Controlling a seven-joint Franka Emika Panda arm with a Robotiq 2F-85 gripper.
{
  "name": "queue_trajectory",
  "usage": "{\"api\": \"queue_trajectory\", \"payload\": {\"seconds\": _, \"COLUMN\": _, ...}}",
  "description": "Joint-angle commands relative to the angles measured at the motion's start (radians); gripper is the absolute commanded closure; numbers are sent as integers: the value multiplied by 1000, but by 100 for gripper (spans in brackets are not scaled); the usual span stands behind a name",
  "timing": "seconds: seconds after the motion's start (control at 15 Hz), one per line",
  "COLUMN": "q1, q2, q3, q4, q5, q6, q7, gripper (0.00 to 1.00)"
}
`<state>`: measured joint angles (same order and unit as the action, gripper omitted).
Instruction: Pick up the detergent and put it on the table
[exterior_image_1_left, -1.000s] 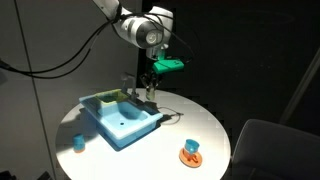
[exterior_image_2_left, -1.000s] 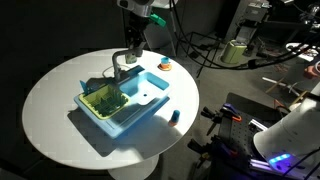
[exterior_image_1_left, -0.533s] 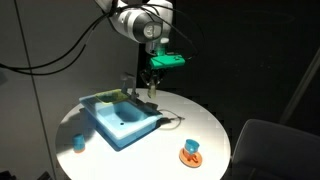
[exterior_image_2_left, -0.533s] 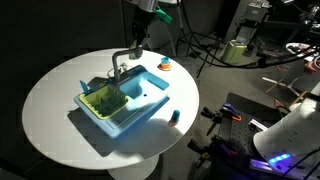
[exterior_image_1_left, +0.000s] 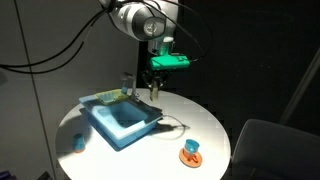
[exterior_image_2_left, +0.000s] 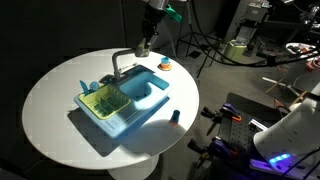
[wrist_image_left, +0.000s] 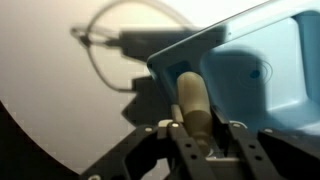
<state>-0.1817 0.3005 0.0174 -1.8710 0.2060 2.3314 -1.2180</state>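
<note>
In an exterior view, the end effector (exterior_image_1_left: 152, 86) hangs above the far edge of the light-blue rectangular plastic tray (exterior_image_1_left: 118, 122), which lies on the large round white tabletop (exterior_image_1_left: 205, 125). In an exterior view, the end effector (exterior_image_2_left: 143, 46) is raised beside the tray's tap. In the wrist view, its 2 fingers are closed on the slim pale yellowish-white detergent bottle (wrist_image_left: 192, 100), held in the air near the tray's corner.

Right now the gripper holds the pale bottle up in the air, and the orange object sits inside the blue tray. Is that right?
Not quite. The gripper does hold the bottle, but the orange object stands on the table, apart from the tray, as an exterior view shows.
</note>
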Motion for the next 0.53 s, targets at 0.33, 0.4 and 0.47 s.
{"api": "queue_trajectory", "payload": {"seconds": 0.33, "q1": -27, "q2": -105, "q3": -40, "q4": -166, "q5": 59, "q6": 43, "q7": 19, "gripper": 92}}
{"api": "queue_trajectory", "payload": {"seconds": 0.4, "q1": -27, "q2": -115, "q3": -45, "q4": -185, "q5": 66, "q6": 51, "q7": 19, "gripper": 92}}
{"api": "queue_trajectory", "payload": {"seconds": 0.47, "q1": -29, "q2": -123, "q3": -48, "q4": -201, "q5": 72, "q6": 57, "q7": 17, "gripper": 92}}
